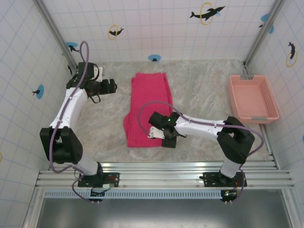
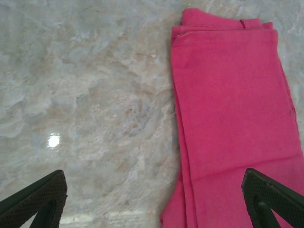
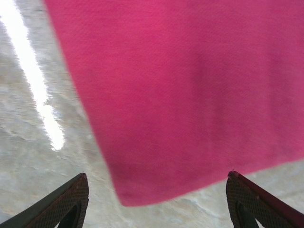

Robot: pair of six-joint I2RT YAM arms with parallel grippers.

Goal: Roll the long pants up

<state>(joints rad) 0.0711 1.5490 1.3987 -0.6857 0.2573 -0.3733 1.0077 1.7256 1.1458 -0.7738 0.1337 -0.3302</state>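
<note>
Although the bright magenta soft cloth long pants (image 1: 147, 107) lie flat as one long strip, leg folded over leg, on the grey marbled tabletop (image 1: 204, 95), no roll has been started. The black two-finger right gripper (image 1: 167, 141) hovers at the pants' near right corner. Its wrist view shows its jaws well apart and empty, with the hem (image 3: 190, 95) just ahead of them. The left gripper (image 1: 113, 86) is moving beside the pants' far left edge, spread wide, holding nothing. The pale pink plastic basket (image 1: 247, 77) sits well to the right of the pants.

The likely risks:
- **Layers splitting:** pinching only the top layer at the hem would start a crooked roll.
- **Cloth sliding:** rolling from one corner could skew the strip, because the smooth tabletop lets the soft cloth slide.
</note>
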